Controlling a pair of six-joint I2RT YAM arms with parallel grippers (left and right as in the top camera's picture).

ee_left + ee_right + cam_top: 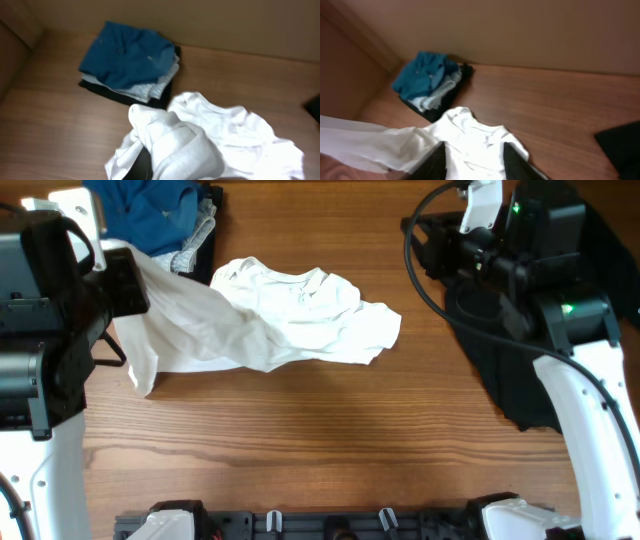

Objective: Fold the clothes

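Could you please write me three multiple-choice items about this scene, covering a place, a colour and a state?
1. Where does the folded stack lie in the overhead view? A top left; B bottom right; C centre.
2. What colour is its top piece? A red; B blue; C yellow.
3. How is the white shirt? A neatly folded; B crumpled, one end in the left gripper; C hanging off the table.
Answers: 1 A, it sits in that corner; 2 B, blue tops grey and black layers; 3 B, wrinkled cloth rises into the shut gripper.
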